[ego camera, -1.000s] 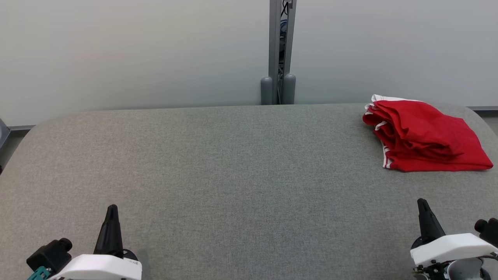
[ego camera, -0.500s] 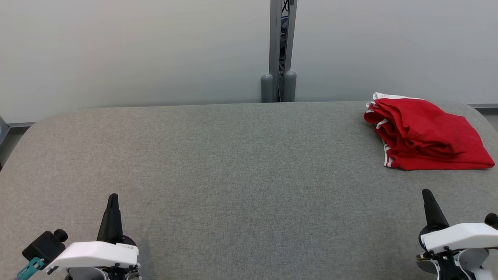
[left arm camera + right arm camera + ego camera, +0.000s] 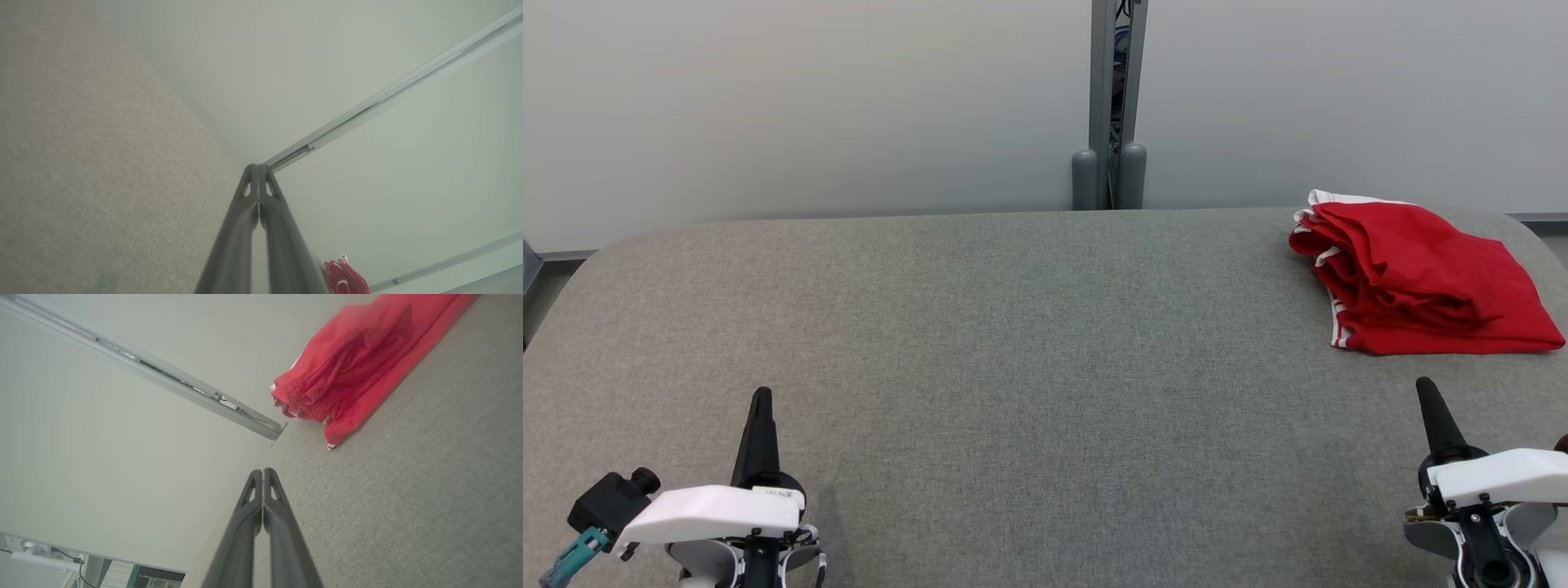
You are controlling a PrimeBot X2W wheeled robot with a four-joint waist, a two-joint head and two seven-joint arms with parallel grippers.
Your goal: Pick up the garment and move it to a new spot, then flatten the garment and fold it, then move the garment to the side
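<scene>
garment [image 3: 1421,282]: red, loosely folded, upper right of frame, on grey tabletop [image 3: 1029,343]
left gripper [image 3: 761,394]: lower left, jaws together, empty
right gripper [image 3: 1424,385]: lower right, jaws together, empty, apart from garment

garment [image 3: 1421,278]: red, white-striped trim, folded into a layered bundle
position: far right of the grey table [image 3: 1013,343], lying flat

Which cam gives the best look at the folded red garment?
Head view: the whole folded red garment with white trim is in frame, far right on the grey fabric table. Right wrist view: closer, but cropped by the top edge. Left wrist view: a small red bit at the bottom edge.
</scene>
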